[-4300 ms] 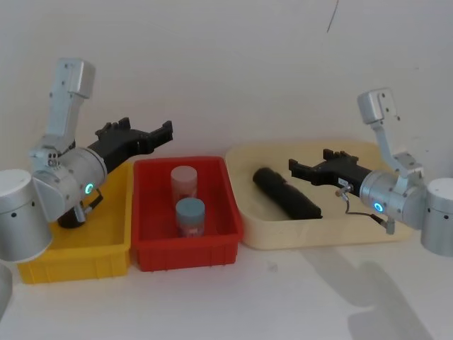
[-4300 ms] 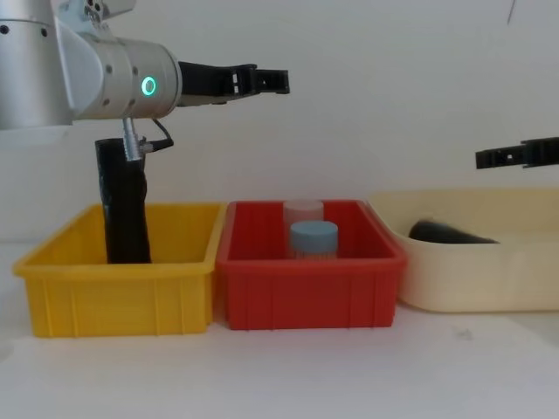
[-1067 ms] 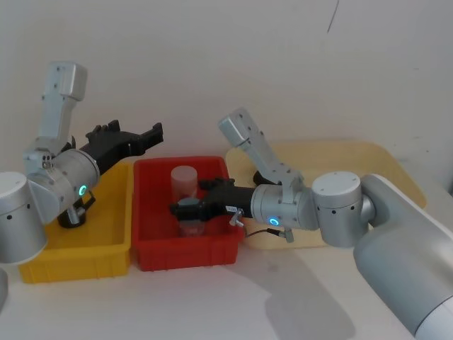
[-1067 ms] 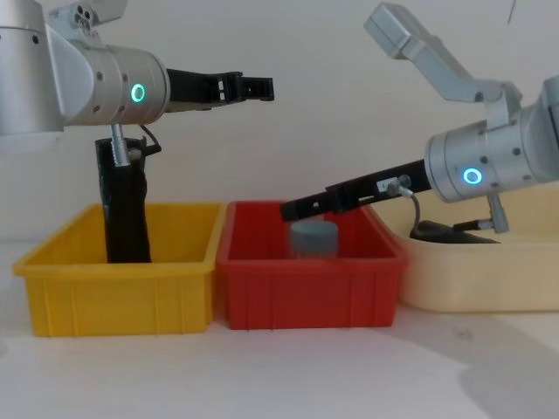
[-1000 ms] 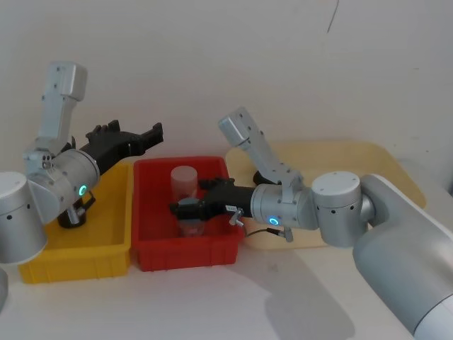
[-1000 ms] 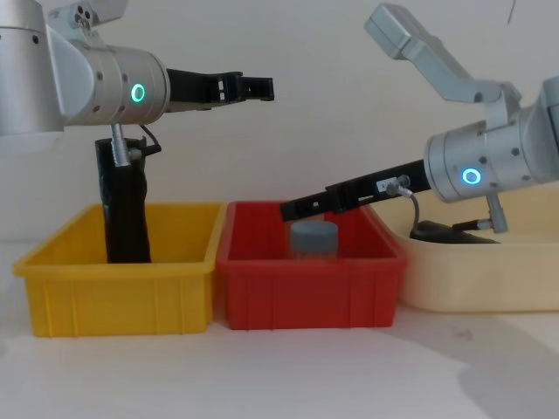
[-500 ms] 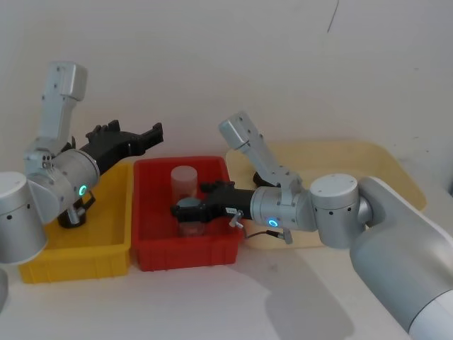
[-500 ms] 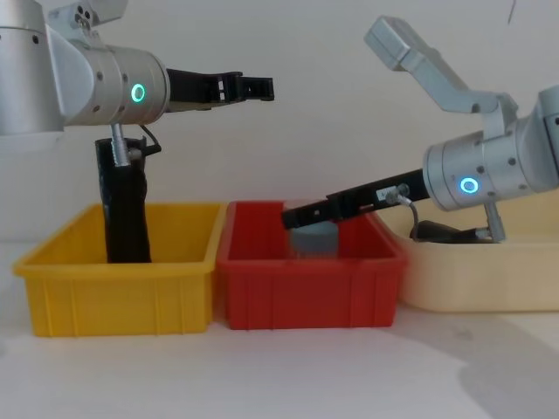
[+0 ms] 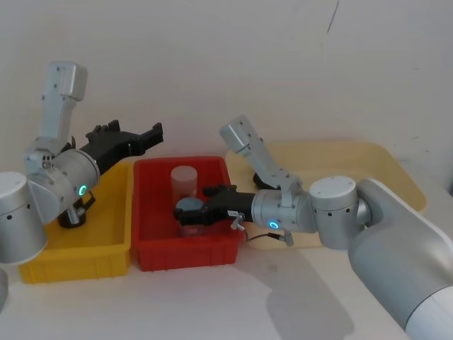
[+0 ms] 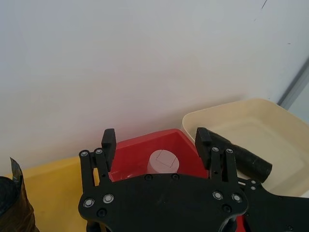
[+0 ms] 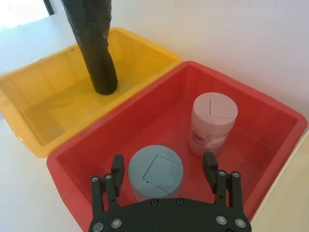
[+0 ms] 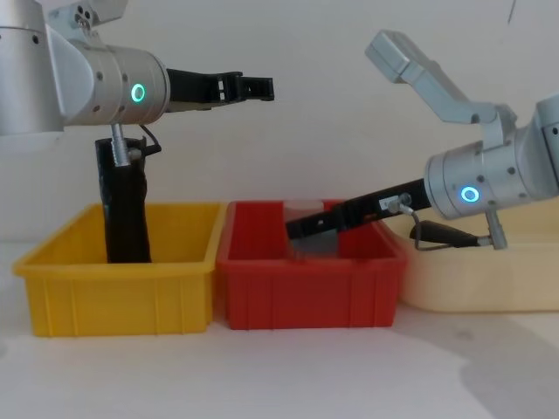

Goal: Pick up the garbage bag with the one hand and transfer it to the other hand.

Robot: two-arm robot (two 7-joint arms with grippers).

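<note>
The garbage bag (image 12: 125, 218), a tall black roll, stands upright in the yellow bin (image 12: 113, 297) and rises well above its rim. The right wrist view also shows the garbage bag (image 11: 96, 53). My left gripper (image 12: 253, 83), on the green-ring arm, hovers open and empty high above that bin, pointing towards the red bin. In its own wrist view the left gripper (image 10: 155, 137) has its fingers spread wide. My right gripper (image 11: 163, 162), on the blue-ring arm, is open and low in the red bin (image 12: 306, 288), with a finger on each side of a blue-lidded jar (image 11: 155, 169).
A pink-lidded jar (image 11: 212, 123) stands behind the blue one in the red bin. A second black roll (image 10: 241, 157) lies in the cream tray (image 12: 489, 279) on the right. The three containers sit side by side against a white wall, with bare table in front.
The right gripper swung from over the cream tray to the red bin, then dipped lower around the blue-lidded jar in the last second. The left arm has barely moved.
</note>
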